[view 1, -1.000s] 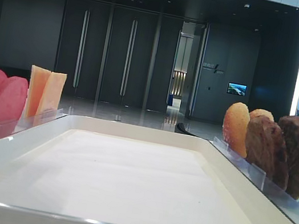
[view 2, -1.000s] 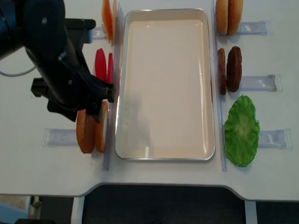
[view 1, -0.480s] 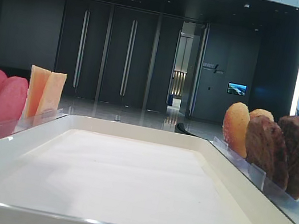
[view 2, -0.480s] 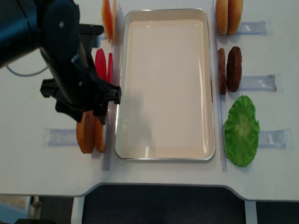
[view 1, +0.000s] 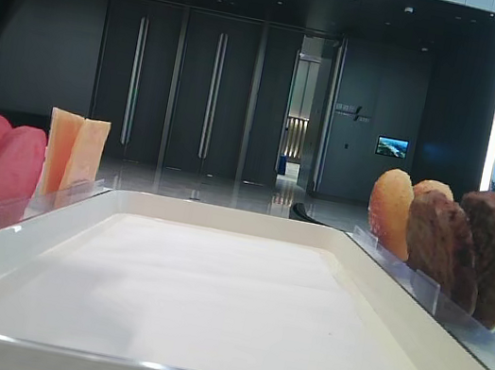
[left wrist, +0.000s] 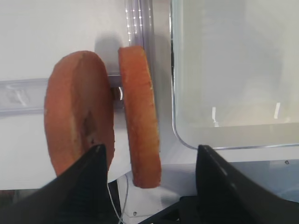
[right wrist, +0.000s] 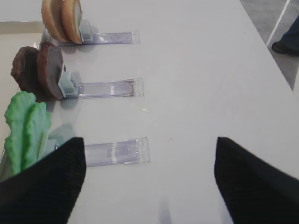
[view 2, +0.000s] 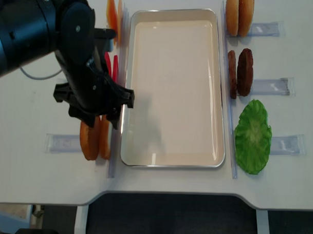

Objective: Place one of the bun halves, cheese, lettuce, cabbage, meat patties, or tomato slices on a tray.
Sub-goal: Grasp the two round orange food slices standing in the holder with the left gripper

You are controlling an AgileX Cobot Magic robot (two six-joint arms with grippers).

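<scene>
Approach step: my left jaws (left wrist: 149, 154), spread wide and empty, hover over the tray-side one of the golden-orange round bun halves (left wrist: 139, 116) standing at lower left beside the white rectangular tray (view 2: 173, 87); next, descend and close.

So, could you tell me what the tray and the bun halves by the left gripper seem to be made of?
Tray: probably plastic or enamelled metal, with a matte white floor and a glossy, glinting rim. Bun halves: likely foam or rubber replicas, with matte, uniformly orange, finely pitted faces.
</scene>
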